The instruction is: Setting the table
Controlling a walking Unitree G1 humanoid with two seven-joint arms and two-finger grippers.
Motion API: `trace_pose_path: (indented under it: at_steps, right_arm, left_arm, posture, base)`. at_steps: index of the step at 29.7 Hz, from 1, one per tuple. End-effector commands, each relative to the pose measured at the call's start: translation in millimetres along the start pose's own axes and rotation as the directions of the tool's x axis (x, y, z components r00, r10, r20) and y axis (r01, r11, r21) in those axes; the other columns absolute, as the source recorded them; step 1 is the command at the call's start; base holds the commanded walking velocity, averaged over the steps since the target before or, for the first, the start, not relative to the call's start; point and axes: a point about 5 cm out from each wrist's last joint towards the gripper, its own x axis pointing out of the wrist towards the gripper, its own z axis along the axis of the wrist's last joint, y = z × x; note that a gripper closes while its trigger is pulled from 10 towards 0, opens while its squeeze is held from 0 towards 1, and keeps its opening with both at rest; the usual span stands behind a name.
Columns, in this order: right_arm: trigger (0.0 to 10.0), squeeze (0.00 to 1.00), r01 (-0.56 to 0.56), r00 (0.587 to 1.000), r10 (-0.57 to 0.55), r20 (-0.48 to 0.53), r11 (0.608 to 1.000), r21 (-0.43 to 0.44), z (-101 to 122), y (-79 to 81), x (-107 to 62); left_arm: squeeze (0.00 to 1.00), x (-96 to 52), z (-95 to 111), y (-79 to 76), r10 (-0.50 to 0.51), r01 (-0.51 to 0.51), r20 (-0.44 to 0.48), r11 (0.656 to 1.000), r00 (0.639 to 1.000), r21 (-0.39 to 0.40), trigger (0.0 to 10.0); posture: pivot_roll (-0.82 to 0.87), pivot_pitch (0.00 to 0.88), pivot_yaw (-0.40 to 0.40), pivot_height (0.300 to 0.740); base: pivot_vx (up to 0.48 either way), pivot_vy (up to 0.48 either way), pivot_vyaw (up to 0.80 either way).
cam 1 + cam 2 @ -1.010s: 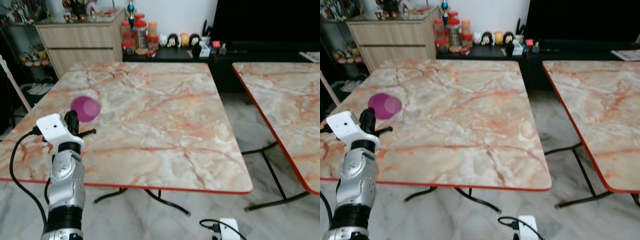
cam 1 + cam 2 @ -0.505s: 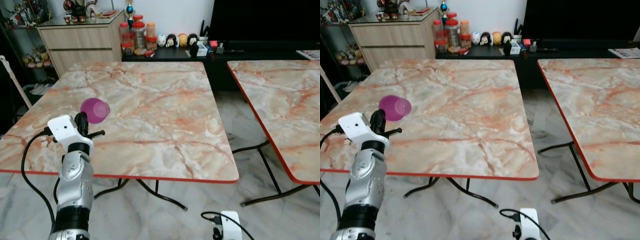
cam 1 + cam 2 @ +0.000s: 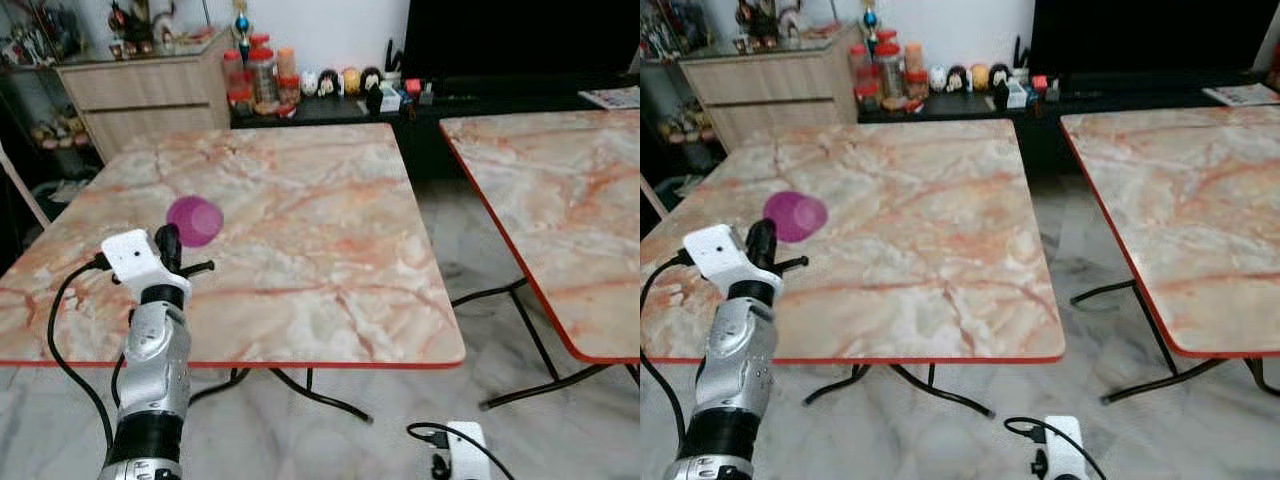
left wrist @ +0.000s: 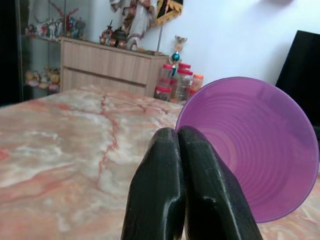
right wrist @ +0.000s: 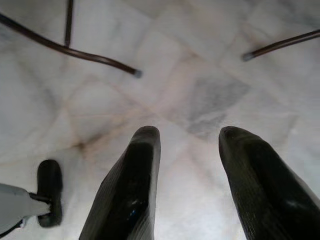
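My left gripper (image 3: 172,240) is raised over the near left part of the marble table (image 3: 300,230), shut on the rim of a purple plastic cup (image 3: 195,220). The cup lies tilted, its open mouth facing the wrist camera (image 4: 250,150); the two black fingers (image 4: 175,190) pinch its edge. The cup hangs a little above the tabletop. My right gripper (image 5: 187,145) hangs low beside me, open, pointing down at the marble floor (image 5: 210,100) with nothing between its fingers.
A second marble table (image 3: 560,190) stands to the right, with a floor gap between the two. A wooden cabinet (image 3: 150,90) and a dark low shelf with jars and figurines (image 3: 300,85) line the back wall. Table legs (image 5: 75,50) cross the floor.
The camera has drawn back and shifted, so the table's near edge sits higher in view. The left gripper keeps hold of the purple cup, now a little farther to the right over the table.
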Motion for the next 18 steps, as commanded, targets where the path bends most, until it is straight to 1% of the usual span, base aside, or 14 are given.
trace_pose_path:
  at_steps: [1,11,13,18]
  right_arm:
    - [10.0,0.0,-0.012,1.0,0.012,0.005,1.0,0.003,1.2,4.8,0.2]
    - [10.0,0.0,-0.029,0.999,0.029,0.013,1.0,-0.007,4.8,8.6,1.0]
    - [10.0,0.0,-0.032,0.999,0.032,0.015,0.999,-0.007,5.0,8.8,1.0]
    - [10.0,0.0,-0.035,0.999,0.035,0.02,0.999,-0.008,6.1,9.1,1.1]
  left_arm:
    - [0.0,0.3,2.0,2.2,0.005,-0.005,0.008,1.0,1.0,0.01,10.0]
    - [0.0,-3.2,-0.2,0.5,-0.006,0.006,0.001,1.0,1.0,0.026,10.0]
    - [0.0,-3.4,-0.7,-1.1,-0.017,0.017,0.0,0.999,1.0,0.041,10.0]
    - [0.0,-3.4,-0.7,-3.9,-0.024,0.024,0.0,0.999,1.0,0.035,10.0]
  posture:
    - [0.05,0.0,0.029,0.74]
    - [0.06,0.0,0.029,0.74]
    - [0.06,0.0,0.027,0.74]
    - [0.05,0.0,0.03,0.74]
  base:
    - [0.0,-0.405,0.0]
    - [0.0,-0.404,0.0]
    - [0.0,-0.403,0.0]
    - [0.0,-0.405,0.0]
